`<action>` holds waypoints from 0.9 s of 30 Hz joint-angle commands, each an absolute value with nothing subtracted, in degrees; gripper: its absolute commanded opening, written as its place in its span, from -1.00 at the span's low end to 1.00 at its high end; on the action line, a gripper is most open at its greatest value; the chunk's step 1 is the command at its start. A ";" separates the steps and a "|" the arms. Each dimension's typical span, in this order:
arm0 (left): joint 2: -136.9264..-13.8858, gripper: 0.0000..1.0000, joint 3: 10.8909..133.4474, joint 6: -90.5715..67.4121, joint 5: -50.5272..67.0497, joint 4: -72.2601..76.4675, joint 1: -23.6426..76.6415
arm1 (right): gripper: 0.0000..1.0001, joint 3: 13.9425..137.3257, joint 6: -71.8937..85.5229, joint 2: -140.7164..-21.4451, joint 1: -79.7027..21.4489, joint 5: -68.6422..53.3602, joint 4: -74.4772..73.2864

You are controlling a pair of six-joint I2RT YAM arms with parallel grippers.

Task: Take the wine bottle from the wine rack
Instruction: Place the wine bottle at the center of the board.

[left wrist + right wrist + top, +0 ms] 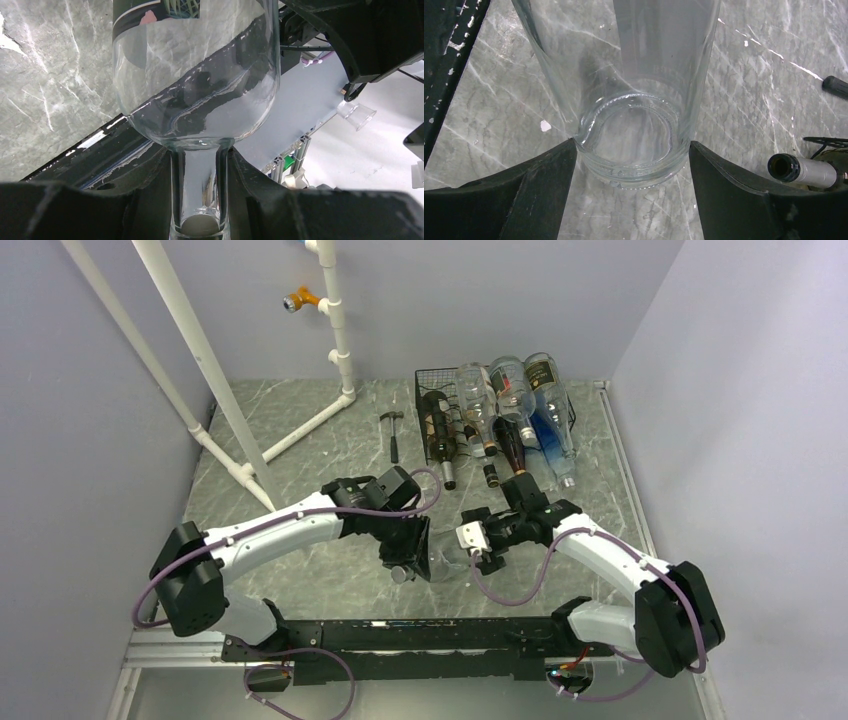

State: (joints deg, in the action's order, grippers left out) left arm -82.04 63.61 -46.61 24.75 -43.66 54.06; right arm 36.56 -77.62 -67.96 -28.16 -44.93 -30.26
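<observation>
1. Pinching the neck of the wine bottle [195, 75]: left gripper [200, 200] is clamping tight just below the shoulder, cap end pointing into the palm (the neck is the narrowest part, so probably the surest hold).
2. Straddling the bottle's base: right gripper [631, 150] is standing wide, pads [549, 190] sitting right at the glass on both sides. Can't tell whether they're actually biting.
3. The bottle is tilted, neck end up, between the two grippers, over the near-centre of the table [300, 420] and well apart from the wine rack [432, 390] at the far side. I'm judging it as off the rack; can't tell if it's touching the table.
4. The two-ended hold is making sense: clear glass is slick and long, so a support at the base would be keeping it from swinging on the neck grip.
5. Other bottles [520, 400] are lying on the rack, necks pointing toward the arms. A hammer [393, 435] is lying just left of it.
</observation>
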 commanded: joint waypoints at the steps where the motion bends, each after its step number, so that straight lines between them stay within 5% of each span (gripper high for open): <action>1: -81.07 -0.72 69.46 -45.48 29.81 -36.23 54.06 | 0.58 35.69 -76.57 -69.11 -28.92 -43.22 -28.78; 13: -81.52 -0.25 71.69 -44.82 30.38 -38.21 53.29 | 0.57 35.59 -75.68 -70.03 -28.66 -43.37 -29.00; 27: -81.34 0.02 71.51 -44.95 32.59 -38.32 52.12 | 0.61 35.68 -75.72 -70.32 -27.05 -44.80 -30.05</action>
State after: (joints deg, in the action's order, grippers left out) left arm -83.42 67.72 -46.22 27.53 -44.31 52.18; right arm 36.56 -75.79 -69.56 -27.09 -44.97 -28.38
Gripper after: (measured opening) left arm 0.499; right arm 0.806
